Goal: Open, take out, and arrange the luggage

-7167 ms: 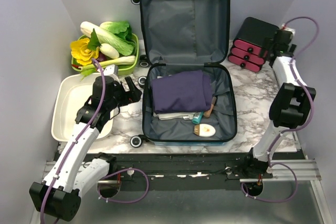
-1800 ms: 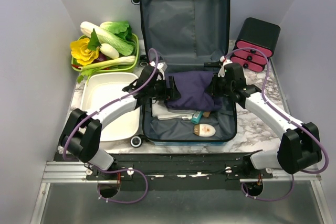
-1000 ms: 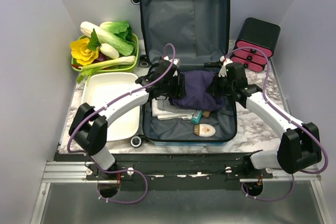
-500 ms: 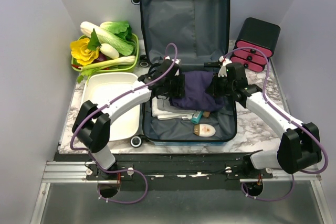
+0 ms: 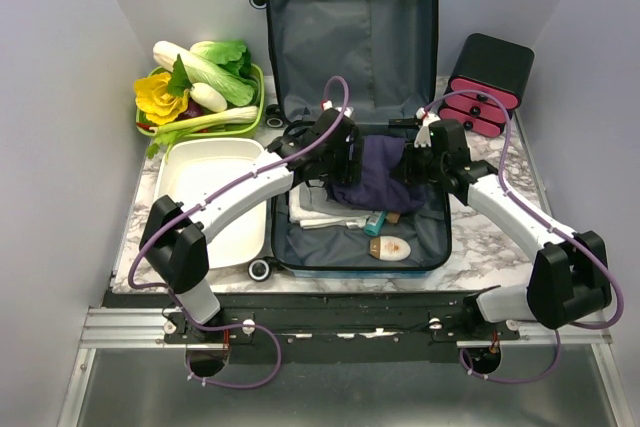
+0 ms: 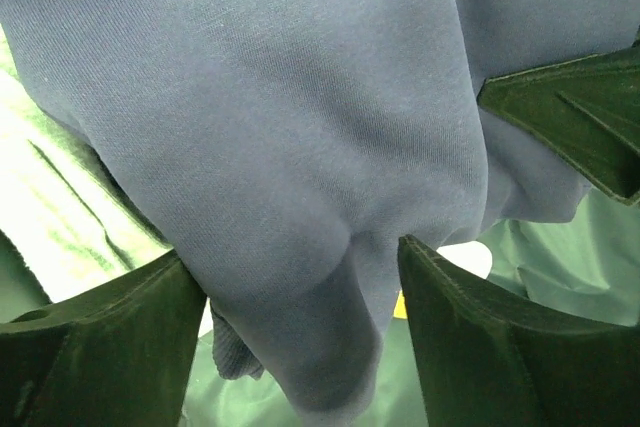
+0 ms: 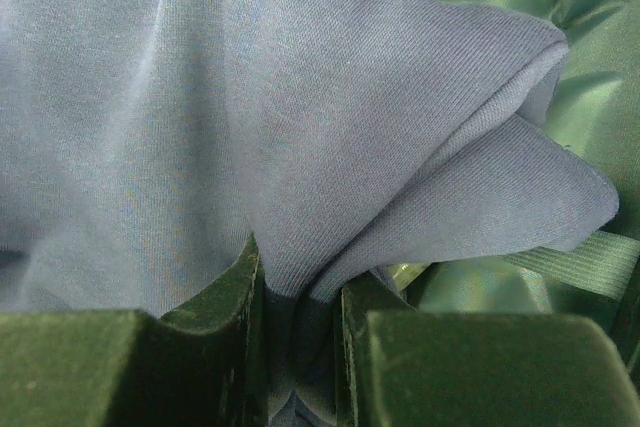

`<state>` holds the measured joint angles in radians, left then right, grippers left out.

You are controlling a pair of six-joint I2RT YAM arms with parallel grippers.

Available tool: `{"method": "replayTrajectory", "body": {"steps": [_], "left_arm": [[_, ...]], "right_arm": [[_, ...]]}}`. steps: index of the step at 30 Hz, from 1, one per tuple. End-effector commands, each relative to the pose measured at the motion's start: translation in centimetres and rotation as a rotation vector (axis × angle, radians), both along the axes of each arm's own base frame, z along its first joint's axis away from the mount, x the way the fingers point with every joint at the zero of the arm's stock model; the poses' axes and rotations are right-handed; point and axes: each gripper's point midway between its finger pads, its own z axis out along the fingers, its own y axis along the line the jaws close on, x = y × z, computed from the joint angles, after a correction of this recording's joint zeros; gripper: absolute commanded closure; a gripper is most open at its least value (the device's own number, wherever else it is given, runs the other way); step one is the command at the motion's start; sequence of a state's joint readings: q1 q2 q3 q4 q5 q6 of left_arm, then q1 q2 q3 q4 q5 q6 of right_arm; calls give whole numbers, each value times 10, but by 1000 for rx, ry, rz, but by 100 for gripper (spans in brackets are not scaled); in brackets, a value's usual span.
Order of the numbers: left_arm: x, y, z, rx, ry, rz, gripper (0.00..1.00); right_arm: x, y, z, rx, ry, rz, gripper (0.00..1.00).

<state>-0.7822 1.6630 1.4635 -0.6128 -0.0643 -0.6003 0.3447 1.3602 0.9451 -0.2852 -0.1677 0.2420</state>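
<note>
Marble tabletop (image 5: pixel 480 197) with the luggage (image 5: pixel 355 37) lying open, lid propped rearward. Your left gripper (image 6: pixel 300 272) and right gripper (image 7: pixel 297 292) each clamp one end of the navy garment (image 5: pixel 378 169) over the lower shell; its long axis spans between them.

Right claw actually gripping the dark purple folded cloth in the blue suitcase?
Yes, the right claw pinches a fold of the dark purple cloth tightly between its fingers.
</note>
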Motion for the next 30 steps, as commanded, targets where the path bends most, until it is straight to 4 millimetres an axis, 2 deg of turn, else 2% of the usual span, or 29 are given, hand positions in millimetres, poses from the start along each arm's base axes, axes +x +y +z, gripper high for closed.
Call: {"method": "replayTrajectory", "body": {"steps": [1,5,18,23,28,29,30], "left_arm": [[-3,3,3,43,-17,18,16],[-10,14,-7,89,8,30,12],[-31,6,-1,60,10,-13,9],[-25,4,-13,81,1,-7,10],[-8,1,-31,82,-4,34,17],[-4,2,-32,81,-12,44,24],[-2,3,-35,85,-11,53,44]], "right_arm": [[6,13,12,45,-43,50,99],[7,13,12,42,-43,50,99],[7,10,9,25,-31,40,99],[7,12,8,29,-27,45,99],[5,15,6,40,-18,64,99],[4,16,6,45,-17,69,99],[3,17,9,51,-26,75,99]]}}
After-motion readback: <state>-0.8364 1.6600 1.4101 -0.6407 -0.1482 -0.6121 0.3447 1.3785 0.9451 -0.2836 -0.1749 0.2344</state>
